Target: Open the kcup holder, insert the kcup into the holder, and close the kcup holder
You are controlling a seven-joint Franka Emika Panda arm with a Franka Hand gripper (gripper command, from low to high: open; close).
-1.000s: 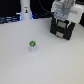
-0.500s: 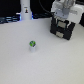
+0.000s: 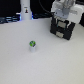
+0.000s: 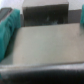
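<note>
The arm's fingers [image 3: 64, 16] hang at the top of the kcup holder [image 3: 62, 29], far back on the exterior view's right; whether they are spread or pressed together cannot be told from here, and nothing can be seen in their grip. The white wrist housing above them blocks the tips. The kcup holder, a black boxy block with two stacked drawer-like fronts, stands on the white bench [image 3: 30, 65] directly beneath the arm. In the blurred wrist view, a broad pale flat surface [image 4: 45, 45] fills the frame, with teal shapes [image 4: 7, 30] at either side and a dark band beyond; the fingers cannot be made out there. The kcup [image 3: 33, 46], a tiny white cup with a green top, stands upright on the open bench, well apart from the holder, toward the exterior view's left and nearer the camera. A tall white bottle-like object [image 3: 25, 10] stands at the back edge, further left.
</note>
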